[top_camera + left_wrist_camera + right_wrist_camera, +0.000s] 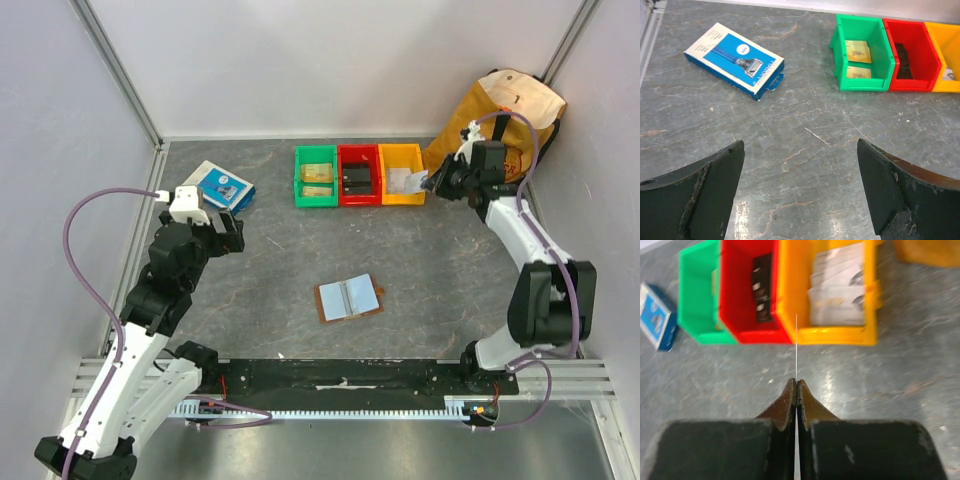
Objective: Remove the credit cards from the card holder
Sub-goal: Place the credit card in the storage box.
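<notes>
While the left gripper [800,145] hangs wide open and empty, green bin [864,85] holds two tan-gold credit cards [859,51], red bin [912,85] dark items [761,287], yellow bin [840,335] pale printed sheets [837,290]. Card holder [349,298] lies open flat mid-table, brown rim, blue-grey faces. Right gripper [796,382] is clenched on a thin pale sheet [796,345], edge-on.

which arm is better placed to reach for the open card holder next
Left. The left gripper stands open and empty, while the right gripper is pinched shut on a thin edge-on sliver back by the yellow bin. The card holder lies mid-table.
</notes>
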